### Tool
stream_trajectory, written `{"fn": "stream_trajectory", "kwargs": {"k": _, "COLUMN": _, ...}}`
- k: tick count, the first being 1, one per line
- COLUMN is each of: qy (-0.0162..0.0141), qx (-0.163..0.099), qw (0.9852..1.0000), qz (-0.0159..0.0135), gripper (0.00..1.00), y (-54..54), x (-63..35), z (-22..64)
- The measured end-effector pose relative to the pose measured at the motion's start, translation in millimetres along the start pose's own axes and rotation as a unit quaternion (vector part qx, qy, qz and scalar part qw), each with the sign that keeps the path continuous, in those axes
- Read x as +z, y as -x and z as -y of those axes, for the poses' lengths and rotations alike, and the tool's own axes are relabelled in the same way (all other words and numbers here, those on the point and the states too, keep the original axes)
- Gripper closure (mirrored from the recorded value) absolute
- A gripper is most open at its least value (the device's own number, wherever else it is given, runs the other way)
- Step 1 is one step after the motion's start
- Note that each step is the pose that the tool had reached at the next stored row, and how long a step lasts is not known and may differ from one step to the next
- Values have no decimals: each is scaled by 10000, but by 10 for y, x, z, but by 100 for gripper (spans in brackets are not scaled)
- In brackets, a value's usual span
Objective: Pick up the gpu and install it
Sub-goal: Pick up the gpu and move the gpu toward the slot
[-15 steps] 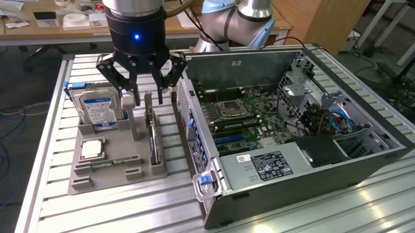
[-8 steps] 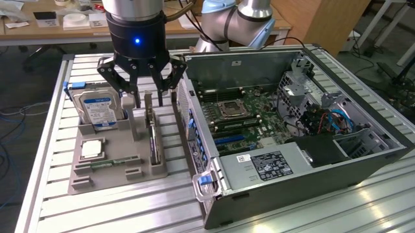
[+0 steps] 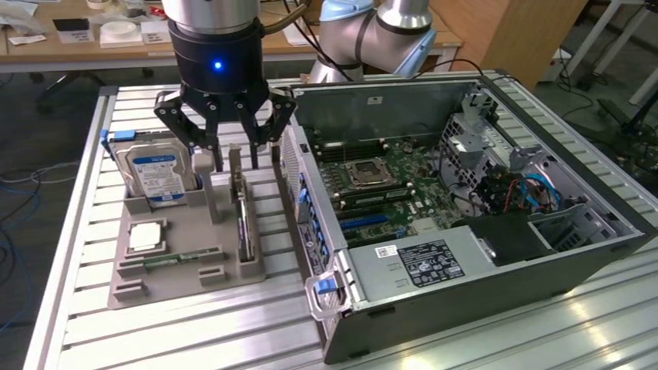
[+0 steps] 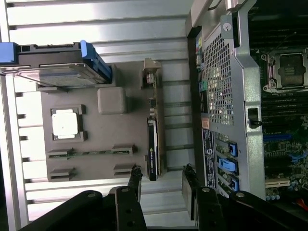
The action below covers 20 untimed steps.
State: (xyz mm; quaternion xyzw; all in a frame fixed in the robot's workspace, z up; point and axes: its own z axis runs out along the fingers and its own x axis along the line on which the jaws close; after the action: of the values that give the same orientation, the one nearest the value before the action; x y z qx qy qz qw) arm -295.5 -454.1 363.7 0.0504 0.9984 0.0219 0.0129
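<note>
The gpu [image 3: 243, 220] is a slim dark card standing on edge in a slot along the grey tray [image 3: 169, 289], on the side nearest the computer case. My gripper [image 3: 233, 160] hangs high over the card, open and not touching it. In the wrist view the gpu [image 4: 152, 147] is seen edge-on, and my gripper [image 4: 162, 185] has the card's near end between its dark fingertips [image 4: 136, 179].
The tray also holds a silver hard drive [image 3: 154, 176] in a blue caddy, a processor [image 3: 147, 233] and a green memory stick [image 3: 180, 258]. The open computer case [image 3: 411, 270] lies close beside the tray, its motherboard [image 3: 375, 181] exposed. A second arm's base [image 3: 375, 35] stands behind.
</note>
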Motion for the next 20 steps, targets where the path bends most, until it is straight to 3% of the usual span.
{"fn": "stream_trajectory", "kwargs": {"k": 6, "qy": 0, "qx": 0, "qw": 10000, "qz": 0, "gripper": 53, "y": -1, "x": 36, "z": 2}}
{"fn": "stream_trajectory", "kwargs": {"k": 20, "qy": 0, "qx": 0, "qw": 10000, "qz": 0, "gripper": 53, "y": -5, "x": 224, "z": 10}}
